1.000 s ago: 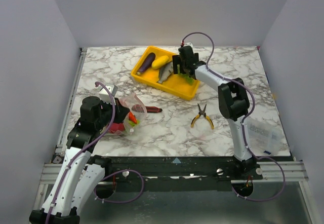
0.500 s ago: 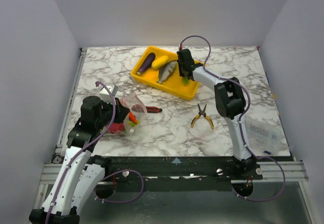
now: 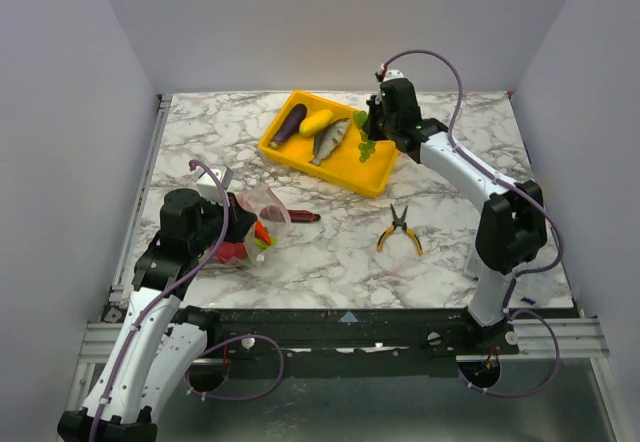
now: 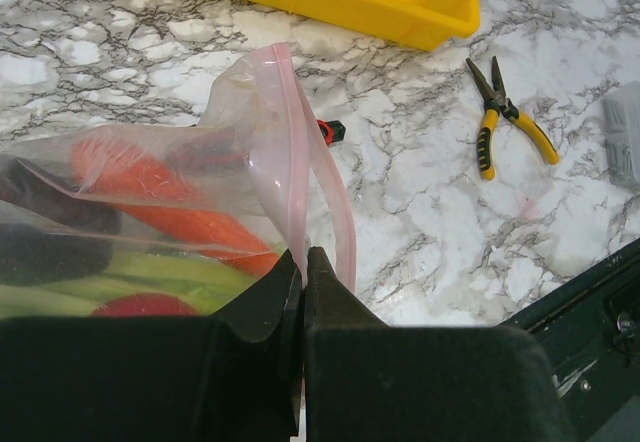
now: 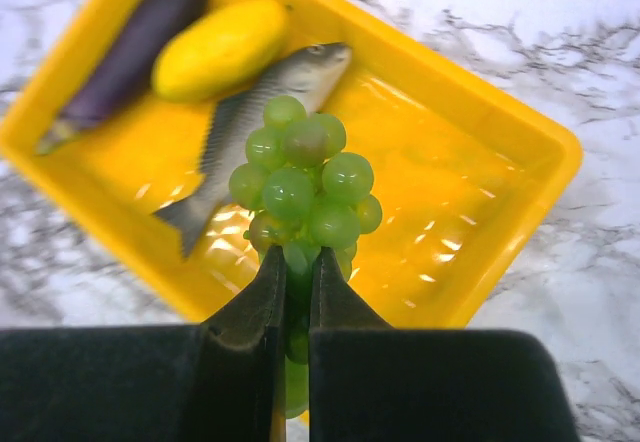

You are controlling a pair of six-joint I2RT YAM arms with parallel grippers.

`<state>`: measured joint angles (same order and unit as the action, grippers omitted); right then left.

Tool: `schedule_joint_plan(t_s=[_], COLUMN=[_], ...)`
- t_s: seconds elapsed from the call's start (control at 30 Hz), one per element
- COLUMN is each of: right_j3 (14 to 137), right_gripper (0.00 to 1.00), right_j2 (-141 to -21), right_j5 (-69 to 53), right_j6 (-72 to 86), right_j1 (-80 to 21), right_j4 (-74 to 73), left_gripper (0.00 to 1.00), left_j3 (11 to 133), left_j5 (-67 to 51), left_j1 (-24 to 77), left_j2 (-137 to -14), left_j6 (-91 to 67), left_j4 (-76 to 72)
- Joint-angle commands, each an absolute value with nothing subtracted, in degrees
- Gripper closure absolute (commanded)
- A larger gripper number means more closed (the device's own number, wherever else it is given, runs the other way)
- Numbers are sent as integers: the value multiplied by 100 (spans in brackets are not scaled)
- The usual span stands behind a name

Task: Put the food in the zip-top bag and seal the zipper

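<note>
Right fingers (image 5: 262,307) clamped on the green grape bunch (image 5: 300,187) above the yellow tray (image 5: 505,127); lift clear of rim, carry slowly to the zip-top bag (image 4: 200,157) at left, mouth edge pinched by closed left fingers (image 4: 262,310).

Bright, even, diffuse light falls from above, and shadows on the marble table (image 3: 330,252) are soft and short. In the right wrist view white glare glints on the yellow tray (image 5: 480,192) floor; the eggplant (image 5: 130,47) is blurred, the green grape bunch (image 5: 300,187) sharp. The left gripper (image 4: 303,257) and right gripper (image 5: 296,262) read as featureless black; the zip-top bag (image 4: 150,162) has a faint sheen
</note>
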<state>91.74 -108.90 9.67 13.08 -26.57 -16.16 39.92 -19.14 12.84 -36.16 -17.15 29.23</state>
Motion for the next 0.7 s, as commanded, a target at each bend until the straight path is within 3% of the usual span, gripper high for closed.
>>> schedule_joint_plan(t_s=[0.0, 0.2, 0.4, 0.67], right_j3=[8628, 7833, 7027, 7133], right_gripper=[100, 100, 100, 100], right_j2=[-10162, -9357, -8937, -9560], right_j5=[-499, -2678, -4361, -4431], right_j6=[1805, 2261, 2279, 3118], right_j1=[-2680, -2752, -3439, -4327], right_j4=[-1470, -1204, -795, -54], left_gripper=[100, 100, 100, 100], left_j3=[4034, 4046, 4036, 4039], left_j5=[-1994, -1985, -1982, -1959], left_j1=[1301, 1301, 1301, 1301], left_j2=[-3599, -3604, -3585, -3586], left_j6=[-1723, -1723, -1723, -1722], left_j4=[2756, 2767, 2759, 2758])
